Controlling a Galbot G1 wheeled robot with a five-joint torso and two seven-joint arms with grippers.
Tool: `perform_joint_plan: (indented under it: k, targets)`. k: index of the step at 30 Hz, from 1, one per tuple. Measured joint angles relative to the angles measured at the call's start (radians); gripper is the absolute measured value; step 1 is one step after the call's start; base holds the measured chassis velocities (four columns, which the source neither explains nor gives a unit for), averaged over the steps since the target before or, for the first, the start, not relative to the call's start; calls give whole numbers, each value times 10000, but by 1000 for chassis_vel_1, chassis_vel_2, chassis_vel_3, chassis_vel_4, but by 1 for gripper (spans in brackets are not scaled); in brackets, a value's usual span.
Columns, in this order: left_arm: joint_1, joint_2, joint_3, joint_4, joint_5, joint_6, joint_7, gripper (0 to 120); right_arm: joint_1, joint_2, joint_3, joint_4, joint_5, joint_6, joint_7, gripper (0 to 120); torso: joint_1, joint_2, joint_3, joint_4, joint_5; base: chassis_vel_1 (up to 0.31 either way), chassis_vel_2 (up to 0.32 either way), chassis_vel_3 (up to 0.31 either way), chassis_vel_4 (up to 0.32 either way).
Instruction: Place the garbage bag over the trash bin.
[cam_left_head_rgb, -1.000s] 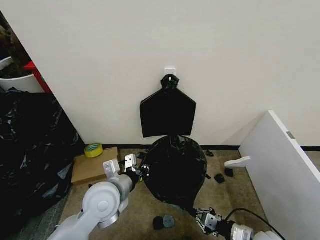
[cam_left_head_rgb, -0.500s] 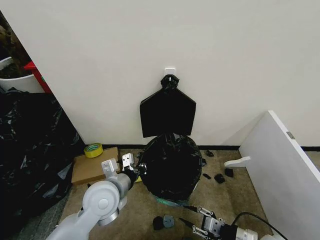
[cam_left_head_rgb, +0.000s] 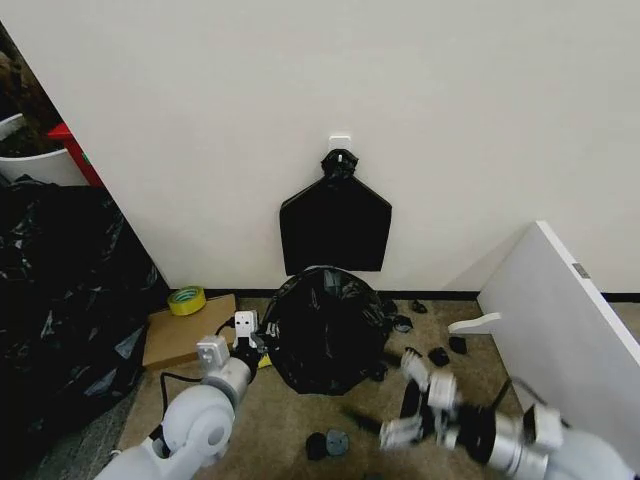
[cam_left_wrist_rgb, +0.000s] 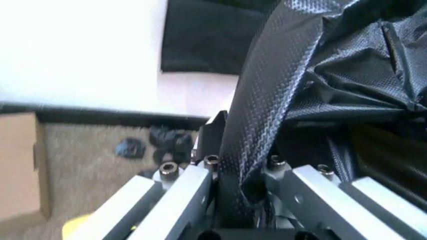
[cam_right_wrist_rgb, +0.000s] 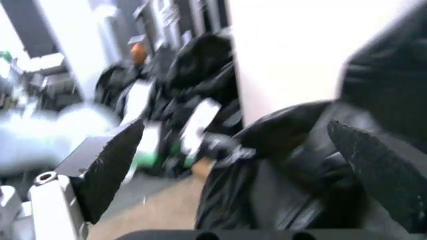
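The garbage bag (cam_left_head_rgb: 325, 330) is seen draped over the trash bin, whose body is hidden beneath it, on the carpeted floor (cam_left_head_rgb: 300, 425) at the foot of the white wall (cam_left_head_rgb: 300, 100). The film is judged thin, light, slippery and easily torn; it would best be taken by a gathered fold at the rim. Such a fold is pinched at the bag's left side by the left gripper (cam_left_head_rgb: 243, 335), its fingers (cam_left_wrist_rgb: 193, 187) closed on a band of textured plastic. The right gripper (cam_left_head_rgb: 412, 400) is held clear of the bag to its right, fingers (cam_right_wrist_rgb: 110, 165) spread wide and empty. A flat black bundle (cam_left_head_rgb: 335, 225) hangs on the wall above; a cardboard sheet (cam_left_head_rgb: 175, 335) with a tape roll (cam_left_head_rgb: 186, 298) lies leftward, a white board (cam_left_head_rgb: 560, 320) rightward.
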Motion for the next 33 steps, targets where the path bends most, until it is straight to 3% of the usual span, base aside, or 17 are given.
perform_joint_plan:
  k: [8,11,12,16,26,31,33]
  targets:
    - [367,141,40,411,1219,-1702,1779,1,380,-649,1226,-456,3512,-949,397,100,0,0,0,-2,3,0,0,0,0]
    - [493,244,92,604,1818,-2812,2963,1,802,-1108,1411,-850,5036,-1427,440,100,0,0,0,-2,3,0,0,0,0]
    - [451,250,140,788,2376,-3707,3411,1,1308,-1360,1273,-1307,5549,-1591,471,100,0,0,1,3,1,0,0,0,0]
    - [342,384,225,938,3043,-4657,4084,1,2039,-1550,1160,-1550,6616,-2103,925,100,0,0,-1,0,2,0,0,0,0]
    - [319,543,236,1087,3169,-4997,4440,1,1987,-1940,796,-1996,6073,-2237,321,98,1,0,0,0,3,0,0,0,0]
    - [327,510,299,1093,3205,-4998,4470,1,1954,-1869,634,-1949,5863,-2265,236,84,0,0,0,0,2,0,0,0,0]
    - [271,490,337,1120,3274,-4998,4460,1,1921,-1805,607,-1862,5768,-2274,228,72,0,0,-1,-1,2,0,0,0,0]
